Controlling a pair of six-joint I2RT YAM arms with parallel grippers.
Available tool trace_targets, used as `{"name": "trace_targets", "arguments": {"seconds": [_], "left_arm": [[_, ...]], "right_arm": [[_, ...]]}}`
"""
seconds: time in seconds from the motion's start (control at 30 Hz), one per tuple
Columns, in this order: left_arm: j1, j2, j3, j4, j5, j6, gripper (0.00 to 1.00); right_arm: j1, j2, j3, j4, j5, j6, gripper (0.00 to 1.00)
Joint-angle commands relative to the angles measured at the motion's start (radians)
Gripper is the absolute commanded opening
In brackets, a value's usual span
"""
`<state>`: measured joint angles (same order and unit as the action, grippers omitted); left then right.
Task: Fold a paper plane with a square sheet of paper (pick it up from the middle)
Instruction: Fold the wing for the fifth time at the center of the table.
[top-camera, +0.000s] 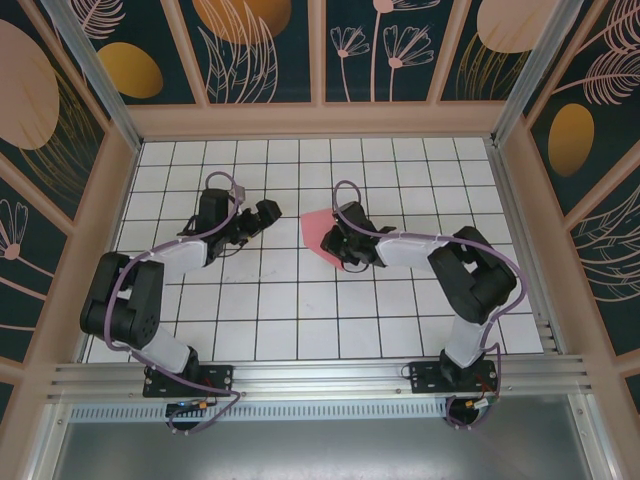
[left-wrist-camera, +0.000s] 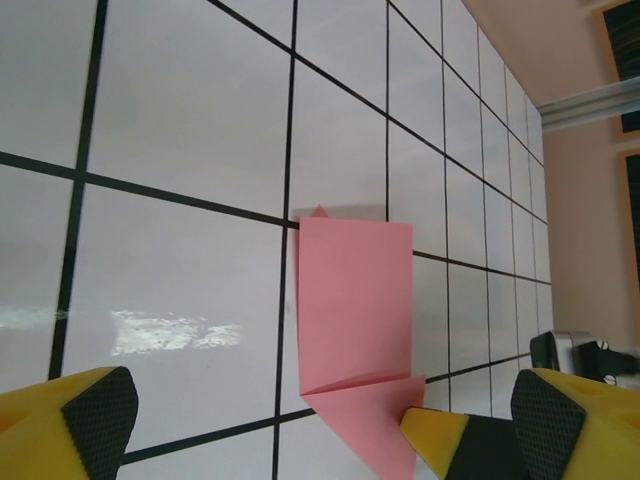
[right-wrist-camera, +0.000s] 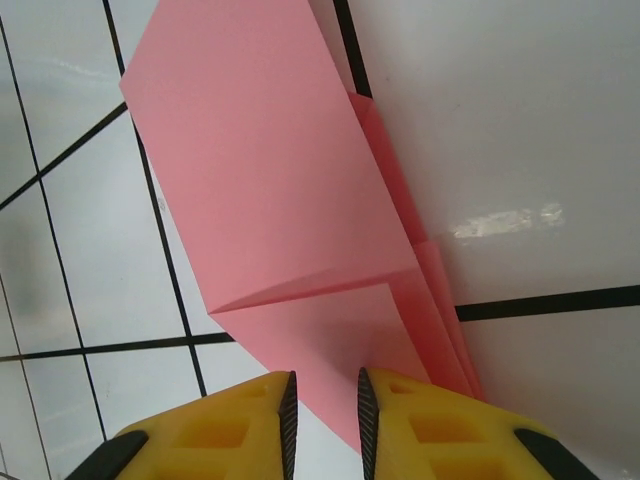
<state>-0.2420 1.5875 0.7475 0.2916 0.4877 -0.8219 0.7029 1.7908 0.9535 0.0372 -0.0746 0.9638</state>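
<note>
Right claw (right-wrist-camera: 325, 400) nearest lens: yellow fingers, ribbed black pads almost together, slim gap; I can't tell if it pinches anything. Paper (right-wrist-camera: 270, 170) pink, thin, matte, part-folded: flat panel, slanted crease, stacked edges down one side, pointed end running into that gap. Left claw (left-wrist-camera: 320, 400) released, fingers spread wide. I see paper lying flat mid-table (top-camera: 300, 320), glossy white tiles, black grid lines

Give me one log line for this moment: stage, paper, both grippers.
stage: mid-fold | pink paper: partly folded, flat on table | left gripper: open, off paper | right gripper: narrow gap, over paper's pointed end
</note>
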Motion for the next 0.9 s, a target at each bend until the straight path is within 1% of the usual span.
{"name": "trace_targets", "arguments": {"seconds": [0.0, 0.23, 0.47, 0.63, 0.67, 0.77, 0.87], "left_arm": [[-0.003, 0.028, -0.014, 0.08, 0.077, -0.052, 0.97], [-0.047, 0.063, -0.004, 0.09, 0.101, -0.085, 0.97], [-0.112, 0.098, 0.015, 0.077, 0.112, -0.131, 0.96], [-0.152, 0.12, 0.046, 0.058, 0.107, -0.152, 0.94], [-0.156, 0.152, 0.05, 0.059, 0.109, -0.153, 0.93], [-0.17, 0.177, 0.068, 0.057, 0.107, -0.159, 0.91], [-0.182, 0.204, 0.094, 0.054, 0.115, -0.162, 0.86]], "right_arm": [[-0.011, 0.03, -0.038, 0.044, 0.013, 0.047, 0.26], [-0.043, 0.026, -0.105, 0.097, -0.039, 0.047, 0.24], [-0.099, 0.014, -0.215, 0.239, -0.166, 0.082, 0.24], [-0.139, 0.015, -0.284, 0.331, -0.244, 0.106, 0.24], [-0.144, 0.014, -0.295, 0.346, -0.254, 0.11, 0.24], [-0.15, 0.011, -0.318, 0.372, -0.274, 0.112, 0.24], [-0.151, 0.007, -0.33, 0.382, -0.282, 0.108, 0.24]]}}
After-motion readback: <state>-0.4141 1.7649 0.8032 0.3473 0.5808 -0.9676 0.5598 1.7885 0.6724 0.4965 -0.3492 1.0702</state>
